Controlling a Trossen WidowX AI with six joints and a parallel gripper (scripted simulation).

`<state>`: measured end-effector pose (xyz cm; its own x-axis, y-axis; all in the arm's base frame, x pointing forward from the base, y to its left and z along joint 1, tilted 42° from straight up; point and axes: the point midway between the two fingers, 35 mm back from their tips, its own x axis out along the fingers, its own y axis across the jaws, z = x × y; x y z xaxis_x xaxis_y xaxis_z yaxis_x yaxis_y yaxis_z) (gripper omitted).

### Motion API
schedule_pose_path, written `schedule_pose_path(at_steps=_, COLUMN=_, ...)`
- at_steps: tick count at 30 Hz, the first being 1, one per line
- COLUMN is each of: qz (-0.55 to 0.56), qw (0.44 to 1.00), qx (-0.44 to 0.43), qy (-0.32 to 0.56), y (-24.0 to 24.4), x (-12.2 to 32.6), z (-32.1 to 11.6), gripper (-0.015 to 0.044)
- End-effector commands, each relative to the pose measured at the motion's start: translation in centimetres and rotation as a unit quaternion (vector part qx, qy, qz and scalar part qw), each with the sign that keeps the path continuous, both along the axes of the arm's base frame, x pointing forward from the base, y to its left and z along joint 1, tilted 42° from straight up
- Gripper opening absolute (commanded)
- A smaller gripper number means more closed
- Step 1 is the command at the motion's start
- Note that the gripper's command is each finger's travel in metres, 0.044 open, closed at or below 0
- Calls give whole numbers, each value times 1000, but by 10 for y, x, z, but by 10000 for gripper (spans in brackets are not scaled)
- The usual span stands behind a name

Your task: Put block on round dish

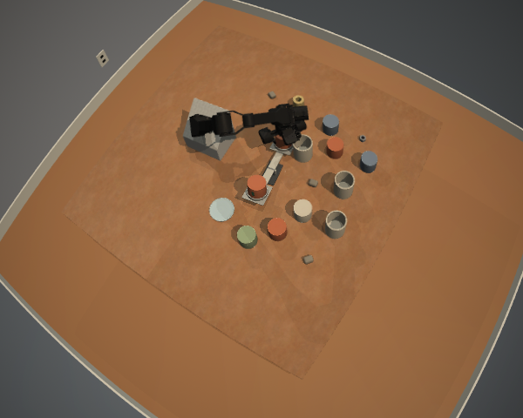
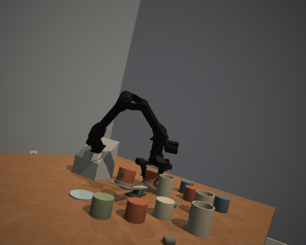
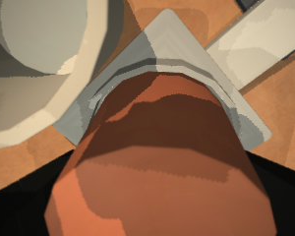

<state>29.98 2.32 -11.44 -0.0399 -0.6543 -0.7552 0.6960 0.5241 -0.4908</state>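
My gripper [image 1: 282,138] [image 2: 151,176] [image 3: 157,156] is shut on the far orange-red cup [image 1: 283,144] [image 2: 151,179] [image 3: 162,172], one finger on each side. This cup still sits in the ring of its end plate on the balance [image 1: 274,160] [image 2: 146,187] [image 3: 261,51]. The identical near cup [image 1: 256,185] [image 2: 126,175] stands on the other end plate, with a dark green mark on its side. The round pale-blue dish [image 1: 220,209] [image 2: 81,194] lies beyond that end and bears nothing. The block is visible under my base.
A tall grey open cup [image 1: 302,149] [image 2: 165,186] [image 3: 44,105] stands close beside the held cup. Green [image 1: 247,236] and red [image 1: 277,228] cylinders stand near the dish. A cream cylinder [image 1: 302,210], several other cylinders and open cups, and small grey stones stand farther right.
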Motion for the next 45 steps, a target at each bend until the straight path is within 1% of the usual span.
schedule_pose_path(at_steps=1, qz=-1, qw=1000, qx=2, qy=-4, y=5, x=3, z=4, gripper=0)
schedule_pose_path(at_steps=45, qz=-1, qw=1000, qx=5, qy=-4, y=43, x=10, z=43, gripper=0)
